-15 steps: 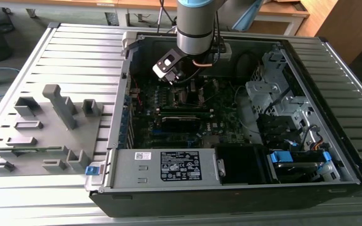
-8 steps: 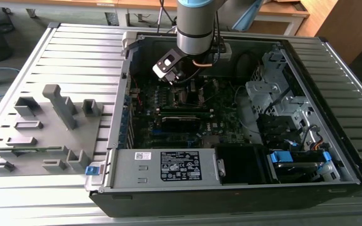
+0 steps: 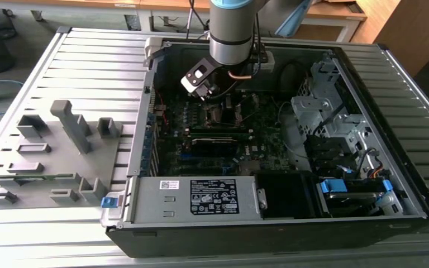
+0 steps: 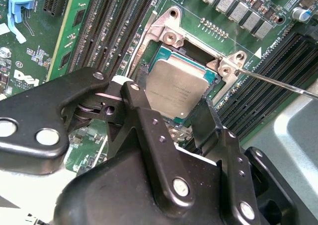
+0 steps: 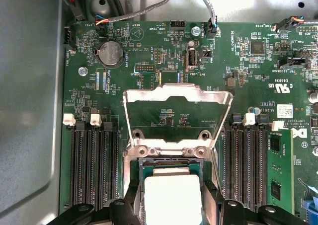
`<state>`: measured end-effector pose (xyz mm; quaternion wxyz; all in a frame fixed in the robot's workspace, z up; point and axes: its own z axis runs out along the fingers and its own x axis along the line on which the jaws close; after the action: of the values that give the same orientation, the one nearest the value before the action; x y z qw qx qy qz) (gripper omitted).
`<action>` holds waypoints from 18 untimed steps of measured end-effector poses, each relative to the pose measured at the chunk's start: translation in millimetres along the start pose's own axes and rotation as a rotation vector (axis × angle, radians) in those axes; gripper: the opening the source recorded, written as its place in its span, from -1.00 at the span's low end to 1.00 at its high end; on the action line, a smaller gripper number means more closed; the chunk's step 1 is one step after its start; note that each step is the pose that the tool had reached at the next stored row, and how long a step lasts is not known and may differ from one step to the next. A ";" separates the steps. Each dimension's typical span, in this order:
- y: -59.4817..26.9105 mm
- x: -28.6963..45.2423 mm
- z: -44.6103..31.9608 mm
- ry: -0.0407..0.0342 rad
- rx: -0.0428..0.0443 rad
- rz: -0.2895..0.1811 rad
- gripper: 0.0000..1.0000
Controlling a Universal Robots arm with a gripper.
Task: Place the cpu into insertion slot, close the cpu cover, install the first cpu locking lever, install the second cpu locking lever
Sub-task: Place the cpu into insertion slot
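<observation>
Gripper (image 4: 171, 97) is pinching the cpu (image 4: 176, 83) by two opposite edges, with its fingers about half open, one on each side. The cpu is sitting level within the rim of the insertion slot (image 5: 169, 164) on the green motherboard (image 5: 149, 46). The cpu cover (image 5: 177, 93) is standing tilted up at the slot's edge, not closed. In the exterior view the arm (image 3: 229, 28) is reaching down into the open computer case (image 3: 274, 237).
</observation>
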<state>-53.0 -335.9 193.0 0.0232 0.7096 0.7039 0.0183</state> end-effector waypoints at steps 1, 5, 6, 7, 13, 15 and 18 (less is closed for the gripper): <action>0.0 0.0 0.0 0.0000 0.0000 0.000 0.22; 0.0 0.0 0.0 0.0000 0.0000 0.000 0.22; 0.0 0.0 0.0 0.0000 0.0000 0.000 0.22; 0.0 0.0 0.1 0.0000 0.0000 0.000 0.22; 0.0 0.0 0.1 0.0000 -0.0001 0.000 0.22; 0.0 0.0 0.1 -0.0003 0.0001 0.000 0.19; 0.0 -0.1 0.0 -0.0003 0.0002 0.000 0.08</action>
<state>-53.0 -335.9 192.9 0.0232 0.7096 0.7040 0.0181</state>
